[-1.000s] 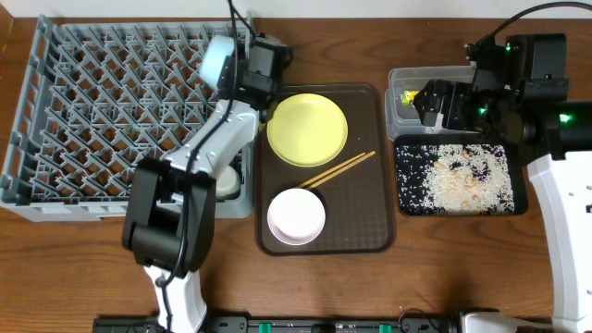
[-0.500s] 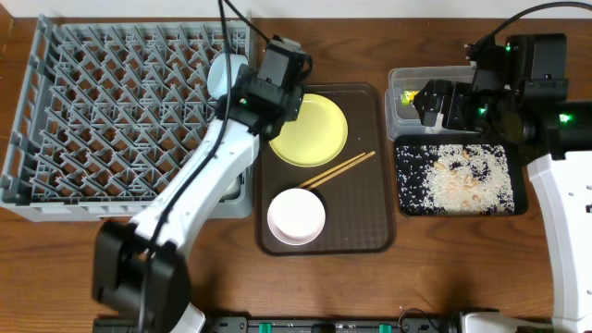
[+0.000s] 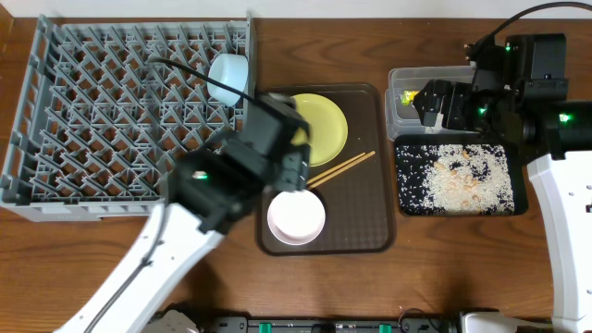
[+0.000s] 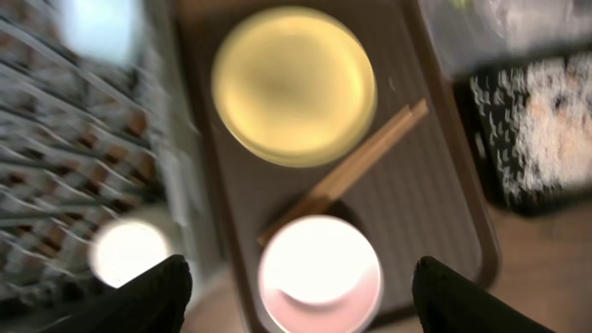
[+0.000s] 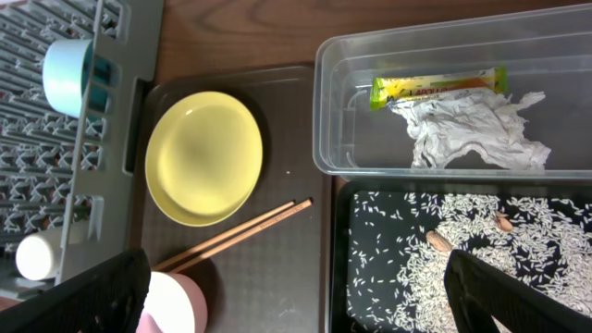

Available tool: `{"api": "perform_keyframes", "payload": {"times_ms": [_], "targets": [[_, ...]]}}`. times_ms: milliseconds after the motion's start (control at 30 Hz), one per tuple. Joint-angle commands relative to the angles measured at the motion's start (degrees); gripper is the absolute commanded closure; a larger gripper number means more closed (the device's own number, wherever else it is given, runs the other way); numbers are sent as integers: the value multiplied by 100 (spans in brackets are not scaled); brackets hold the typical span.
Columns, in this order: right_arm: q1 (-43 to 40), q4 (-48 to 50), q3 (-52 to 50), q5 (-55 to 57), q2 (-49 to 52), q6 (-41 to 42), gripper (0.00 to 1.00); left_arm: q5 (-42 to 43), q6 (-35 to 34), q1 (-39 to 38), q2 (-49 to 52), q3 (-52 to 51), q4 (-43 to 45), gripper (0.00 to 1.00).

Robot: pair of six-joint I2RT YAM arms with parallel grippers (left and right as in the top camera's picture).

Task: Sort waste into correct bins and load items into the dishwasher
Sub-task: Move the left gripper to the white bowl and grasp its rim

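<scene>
Now poised above the brown tray [image 3: 365, 213] with left gripper [image 4: 305, 298] spread wide and empty, and with right gripper [image 5: 301, 298] even wider, off the tray's right side. On the tray: yellow plate [image 4: 294, 85] at the back, white bowl [image 4: 319, 273] at the front, chopsticks [image 5: 236, 236] between. Probably hard, slick, breakable crockery; best pinched at the rim. Light thin sticks; best taken mid-length, together. Right of the tray, wrapper [image 5: 439, 88] in clear tub [image 5: 333, 120]; print too small to read.

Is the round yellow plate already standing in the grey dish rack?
No, the yellow plate lies flat on the brown tray, just beside the wooden chopsticks.
</scene>
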Motion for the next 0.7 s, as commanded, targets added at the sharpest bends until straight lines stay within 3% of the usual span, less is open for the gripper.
{"api": "perform_keyframes", "payload": {"times_ms": [0,133,333,567,667], "targets": [[-66,-11,13,13,13,57,1,-11,-898,-345,376,-472,-59,26],[-66,-11,13,13,13,57,1,81,-1513,-415,833,-739,-55,30],[-66,-11,13,13,13,57,1,372,-1526,-522,1620,-782,-35,39],[-66,-11,13,13,13,57,1,345,-1519,-426,1696,-782,-109,40],[-66,-11,13,13,13,57,1,354,-1193,-424,1696,-785,-234,40]]}}
